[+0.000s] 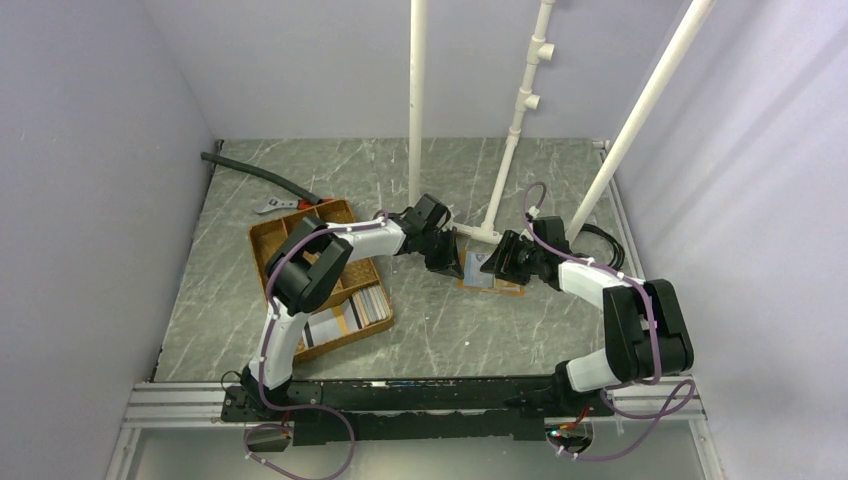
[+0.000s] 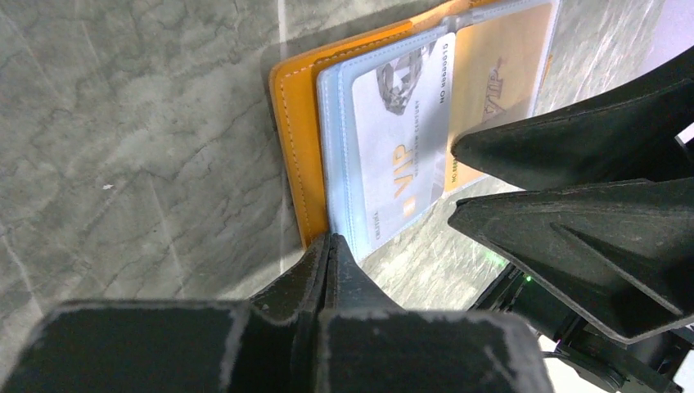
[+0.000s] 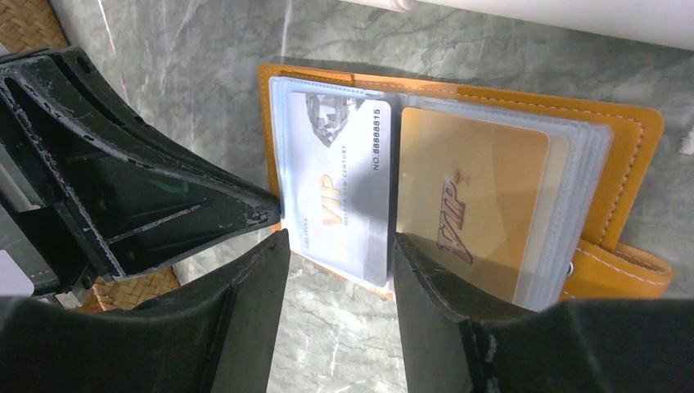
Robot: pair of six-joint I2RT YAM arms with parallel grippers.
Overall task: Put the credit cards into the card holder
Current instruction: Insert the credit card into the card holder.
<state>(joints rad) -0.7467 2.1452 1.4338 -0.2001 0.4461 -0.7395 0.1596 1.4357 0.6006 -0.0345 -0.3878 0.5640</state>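
Card holder [image 3: 630, 123] lies open and flat on the tabletop [image 3: 335, 336] between the two arms, its clear sleeves [image 3: 585, 164] face up. A silver card [image 3: 340, 180] sits under the leaf nearer the left arm and a gold card [image 3: 475, 196] under the next. The left end effector [image 2: 330, 239] is pressed together, its tip touching the card holder's outer edge beside the silver card; whether it nips the sleeve there I cannot tell. The right end effector [image 3: 340, 241] is spread and holds nothing, its fingers [image 3: 254, 311] straddling the silver card's near edge. The step in hand looks like seating that card fully. To do it well, the left tip should pin the holder so it cannot slide. The right should then push the card's edge straight along the pocket, low and slow, without snagging the plastic lip or lifting the leaf. More cards [image 1: 365, 305] lie in the woven tray [image 1: 270, 240], so the task seems only partly done.
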